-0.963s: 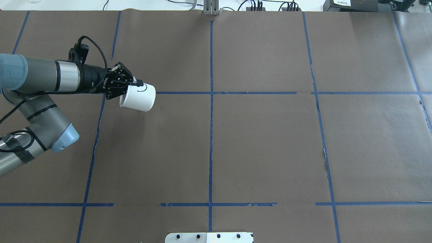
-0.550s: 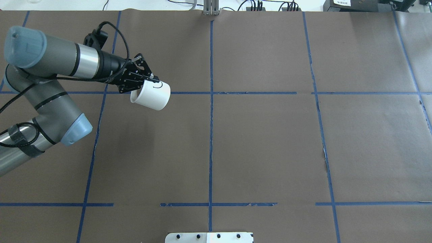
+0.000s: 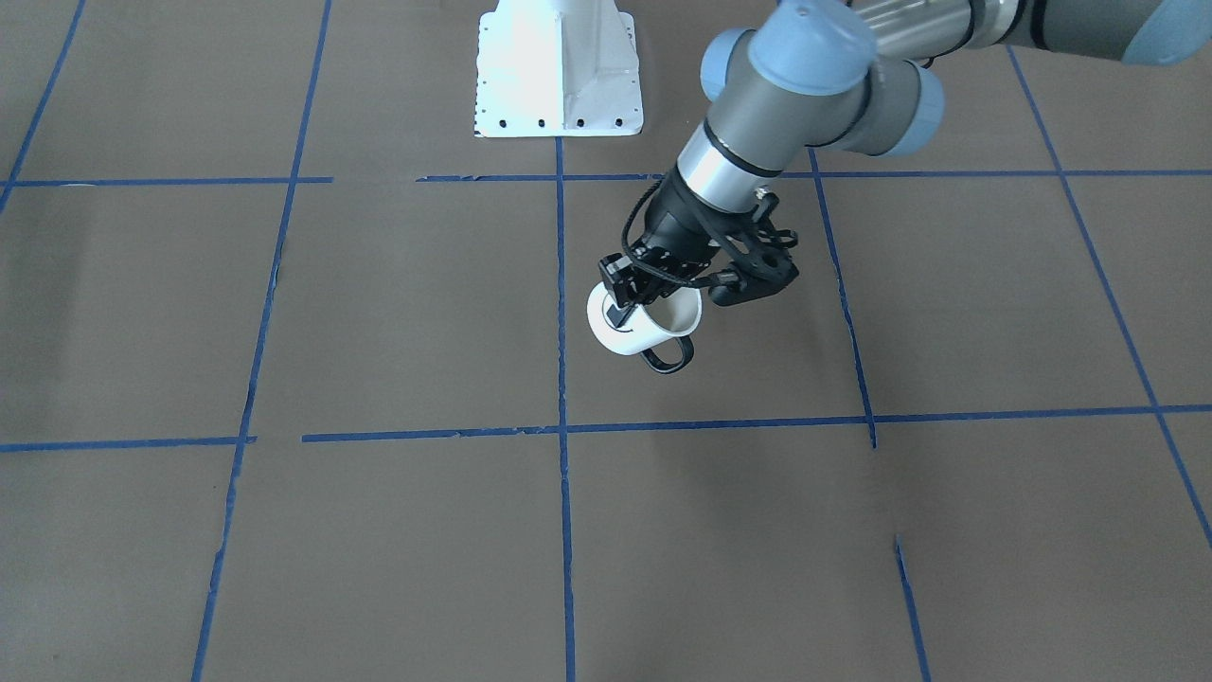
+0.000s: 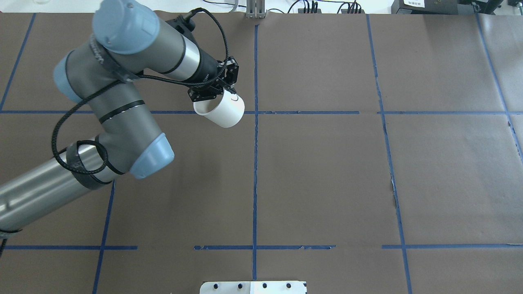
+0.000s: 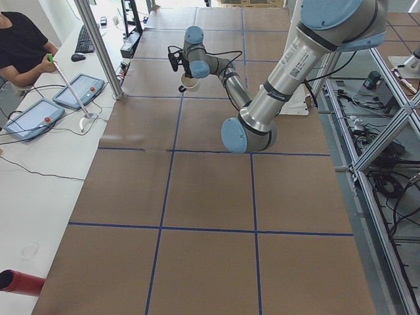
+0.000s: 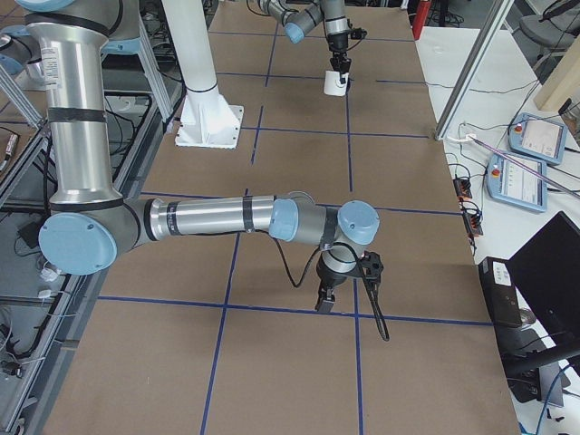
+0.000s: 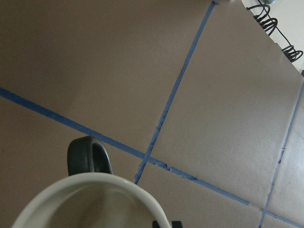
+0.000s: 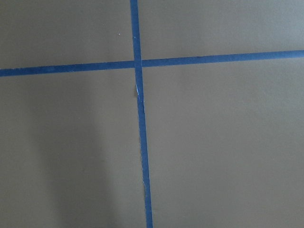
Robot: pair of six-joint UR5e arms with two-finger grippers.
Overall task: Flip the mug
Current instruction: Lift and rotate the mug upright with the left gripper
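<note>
The white mug [image 4: 222, 110] hangs tilted above the brown table in my left gripper [image 4: 212, 94], which is shut on its rim. Its open mouth faces back toward the robot's base. In the front-facing view the mug [image 3: 636, 330] shows its black loop handle [image 3: 668, 358] underneath, with the left gripper [image 3: 653, 289] above it. The left wrist view shows the mug's rim [image 7: 90, 199] and handle [image 7: 88, 156] over blue tape lines. My right gripper [image 6: 324, 302] shows only in the exterior right view, low over the table, and I cannot tell whether it is open.
Blue tape lines [image 4: 255, 163] divide the brown paper table cover into squares. The white base plate [image 3: 559, 76] stands at the robot's edge. A metal post [image 4: 255, 10] and cables sit at the far edge. An operator [image 5: 23, 46] sits at a side desk.
My left arm has swung to the right and risen, carrying the mug from the left part of the table toward the centre tape line. The mug has stayed in the gripper.
</note>
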